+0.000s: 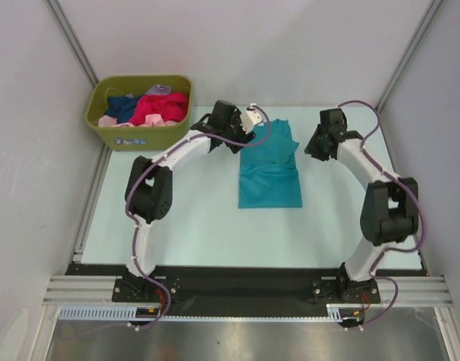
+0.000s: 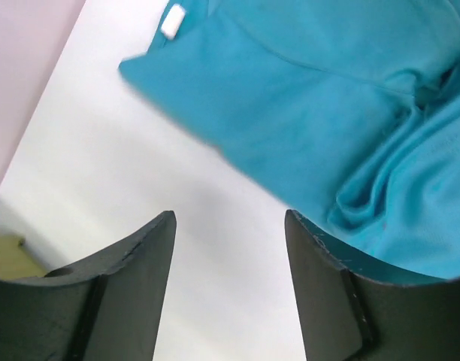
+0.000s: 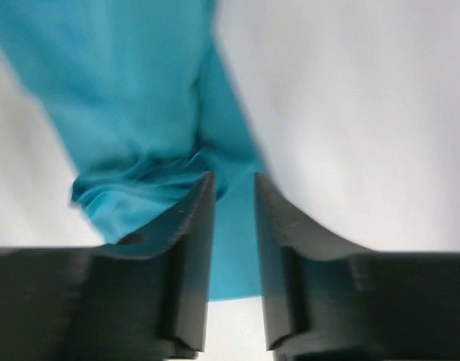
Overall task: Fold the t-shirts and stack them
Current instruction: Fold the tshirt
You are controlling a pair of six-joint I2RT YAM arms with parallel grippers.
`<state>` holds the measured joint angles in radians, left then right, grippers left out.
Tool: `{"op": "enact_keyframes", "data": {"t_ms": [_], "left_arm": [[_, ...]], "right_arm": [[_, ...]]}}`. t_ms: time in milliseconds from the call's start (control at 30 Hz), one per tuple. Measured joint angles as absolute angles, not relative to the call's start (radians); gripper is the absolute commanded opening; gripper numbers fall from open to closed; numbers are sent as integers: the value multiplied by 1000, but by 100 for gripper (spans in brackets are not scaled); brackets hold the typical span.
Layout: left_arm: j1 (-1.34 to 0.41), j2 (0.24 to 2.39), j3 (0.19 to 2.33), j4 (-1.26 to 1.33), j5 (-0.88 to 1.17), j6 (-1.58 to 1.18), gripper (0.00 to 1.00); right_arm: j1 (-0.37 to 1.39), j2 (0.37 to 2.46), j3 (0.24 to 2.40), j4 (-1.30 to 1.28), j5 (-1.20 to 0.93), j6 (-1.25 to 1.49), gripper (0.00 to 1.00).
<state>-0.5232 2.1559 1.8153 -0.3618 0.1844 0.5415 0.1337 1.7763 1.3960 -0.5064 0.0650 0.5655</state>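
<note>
A teal-blue t-shirt [image 1: 269, 171] lies partly folded at the table's middle back, its upper part rumpled. It fills the upper right of the left wrist view [image 2: 305, 98] and the upper left of the right wrist view [image 3: 132, 98]. My left gripper [image 1: 243, 143] hovers at the shirt's upper left edge; in its wrist view it [image 2: 230, 218] is wide open and empty over bare table. My right gripper [image 1: 313, 150] is at the shirt's upper right edge. In its wrist view it [image 3: 234, 178] has a narrow gap, with teal cloth lying beneath and nothing pinched.
An olive-green bin [image 1: 110, 129] stands at the back left, holding magenta-red [image 1: 161, 107], navy [image 1: 123, 105], pale pink [image 1: 108, 120] and lavender [image 1: 159, 90] shirts. Metal frame posts and white walls enclose the pale table [image 1: 192, 226].
</note>
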Motion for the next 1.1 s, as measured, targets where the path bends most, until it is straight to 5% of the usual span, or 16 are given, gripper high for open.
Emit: {"op": "enact_keyframes", "data": {"t_ms": [200,500,933,1100], "left_arm": [[-524,2003,1666,-399,296,524,56],[-597,2098,1671,-412,361,468,52],[-558,2289,1857,-413,183,432,56],[-558,2247,1882,-421,166,431,62]], "right_arm": [[292,1588,1185,-420,0,588,9],[250,1945,1305,-377,-103,621,5],[163,2051,1481,-381,-110,654,8],[143,1959,1427,-438,-59,609,25]]}}
